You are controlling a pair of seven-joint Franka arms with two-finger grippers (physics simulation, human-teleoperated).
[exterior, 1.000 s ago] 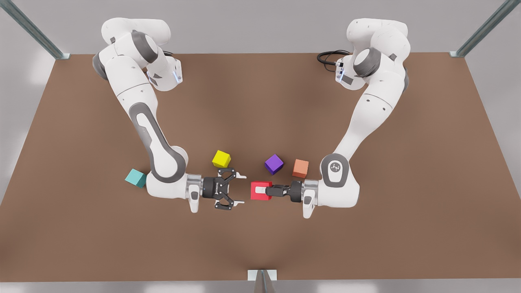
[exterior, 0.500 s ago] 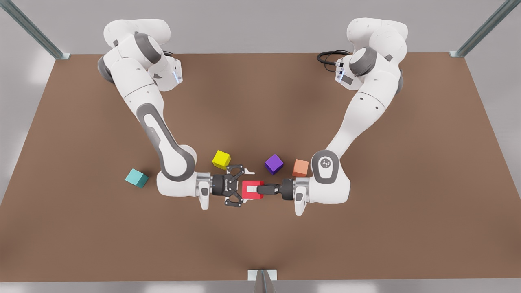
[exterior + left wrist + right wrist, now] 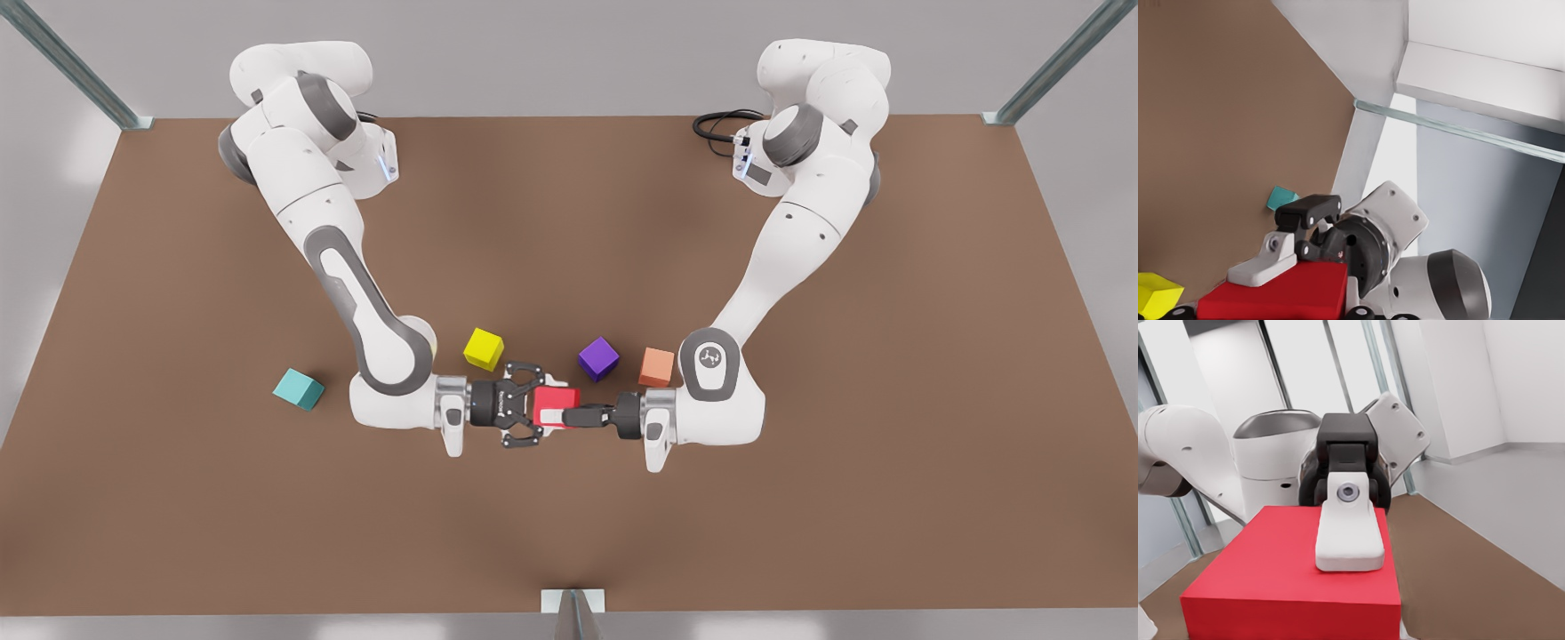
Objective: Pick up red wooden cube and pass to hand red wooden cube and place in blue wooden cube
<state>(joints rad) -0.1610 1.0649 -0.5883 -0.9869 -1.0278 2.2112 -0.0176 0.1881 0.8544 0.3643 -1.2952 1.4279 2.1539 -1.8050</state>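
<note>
The red wooden cube (image 3: pixel 560 397) is held between both grippers near the table's front middle. My left gripper (image 3: pixel 553 416), the slim black one on the arm at the front view's right, is shut on it; its white pad (image 3: pixel 1348 535) lies on the cube's face (image 3: pixel 1258 577). My right gripper (image 3: pixel 540 409), the linkage-frame hand on the arm at the front view's left, has closed on the opposite end, its white fingertip (image 3: pixel 1266 265) flat against the cube (image 3: pixel 1271 301). The blue wooden cube (image 3: pixel 298 388), teal, lies on the table to the front view's left of the hand's arm (image 3: pixel 1282 197).
A yellow cube (image 3: pixel 483 348) sits just behind the hand. A purple cube (image 3: pixel 598 358) and a salmon-orange cube (image 3: pixel 657 367) lie behind the slim gripper. The brown table (image 3: pixel 569 533) extends widely toward the front edge.
The two grippers came together: the slim one carried the red cube toward the front view's left, the hand advanced to meet it and its fingers closed in around the cube.
</note>
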